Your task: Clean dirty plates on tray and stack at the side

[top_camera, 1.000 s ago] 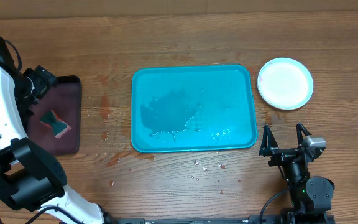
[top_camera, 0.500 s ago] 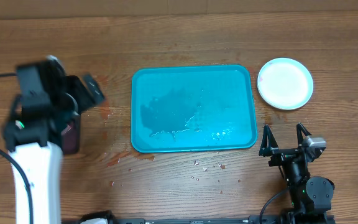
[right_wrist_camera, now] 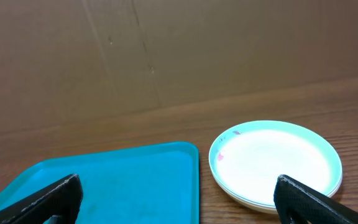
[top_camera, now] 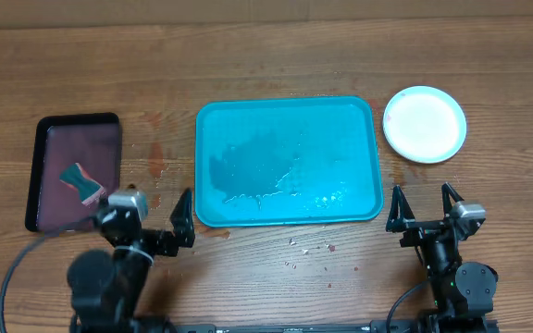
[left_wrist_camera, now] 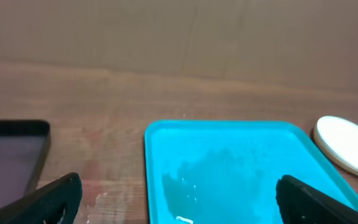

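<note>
The teal-blue tray [top_camera: 359, 120] lies in the middle of the table, wet and with no plates on it; it also shows in the left wrist view [left_wrist_camera: 229, 162] and the right wrist view [right_wrist_camera: 117, 180]. The plates [top_camera: 424, 123] sit stacked to the right of the tray, pale mint rim on top, with a small red smear near the rim in the right wrist view [right_wrist_camera: 275, 162]; they also show in the left wrist view [left_wrist_camera: 348, 143]. My left gripper [top_camera: 146, 217] is open and empty at the front left. My right gripper [top_camera: 424, 205] is open and empty at the front right.
A black tray [top_camera: 49, 139] at the left holds a teal and pink sponge [top_camera: 81, 183]. Small crumbs and drops [top_camera: 308, 245] lie on the wood in front of the teal tray. A brown cardboard wall [right_wrist_camera: 166, 50] stands behind the table.
My left arm has swung from the black tray at the left up to the front left of the table, leaving the sponge on the black tray. The right arm has not moved.
</note>
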`<state>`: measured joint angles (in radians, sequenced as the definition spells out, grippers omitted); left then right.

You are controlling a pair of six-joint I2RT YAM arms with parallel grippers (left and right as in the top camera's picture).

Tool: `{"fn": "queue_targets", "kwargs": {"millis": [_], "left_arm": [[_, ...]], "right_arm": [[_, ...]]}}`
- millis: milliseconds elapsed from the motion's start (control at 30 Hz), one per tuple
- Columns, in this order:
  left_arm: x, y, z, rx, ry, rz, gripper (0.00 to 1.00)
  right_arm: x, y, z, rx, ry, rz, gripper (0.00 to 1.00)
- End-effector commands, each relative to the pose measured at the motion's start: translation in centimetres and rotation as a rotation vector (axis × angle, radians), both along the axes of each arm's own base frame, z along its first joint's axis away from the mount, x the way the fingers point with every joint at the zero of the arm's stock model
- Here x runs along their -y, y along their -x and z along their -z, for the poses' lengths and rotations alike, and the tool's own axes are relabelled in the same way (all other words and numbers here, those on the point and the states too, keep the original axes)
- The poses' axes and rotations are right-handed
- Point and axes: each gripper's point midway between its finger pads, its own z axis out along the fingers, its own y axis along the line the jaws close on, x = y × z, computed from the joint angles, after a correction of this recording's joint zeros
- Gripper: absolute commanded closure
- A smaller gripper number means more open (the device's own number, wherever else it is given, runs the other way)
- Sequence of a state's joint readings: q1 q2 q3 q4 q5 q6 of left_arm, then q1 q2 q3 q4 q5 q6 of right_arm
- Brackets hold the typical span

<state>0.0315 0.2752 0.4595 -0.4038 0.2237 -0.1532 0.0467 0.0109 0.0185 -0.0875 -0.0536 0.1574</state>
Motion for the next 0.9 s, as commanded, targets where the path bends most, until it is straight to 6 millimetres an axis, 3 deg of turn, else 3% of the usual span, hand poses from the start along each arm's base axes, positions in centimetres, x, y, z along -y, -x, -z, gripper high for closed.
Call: {"fn": "queue_targets", "kwargs": {"millis": [0,333,467,567,867], "left_arm": [[0.3,0.5,2.1,0.08,-0.022,0.015,0.0],[-0.2,-1.0,3.0,0.356,-0.028,-0.021,0.0],[-1.8,-1.3,4.2,0.302,-0.035,-0.113,0.0],[-2.9,-1.3,8.0,0.144,-0.049,-0.169,0.0],[-3.1,-1.3,8.1,0.144,-0.052,-0.181,0.0]], "right_arm": [[0.0,0.0,0.2,0.003,-0.007,0.004,0.0],[0.0,0.0,0.2,0.004,-0.007,0.004,0.0],[0.0,0.0,0.2,0.004,-0.007,0.004,0.0],[0.0,0.0,0.2,0.003,-0.007,0.004,0.0],[0.0,0.0,0.2,0.004,-0.007,0.004,0.0]]}}
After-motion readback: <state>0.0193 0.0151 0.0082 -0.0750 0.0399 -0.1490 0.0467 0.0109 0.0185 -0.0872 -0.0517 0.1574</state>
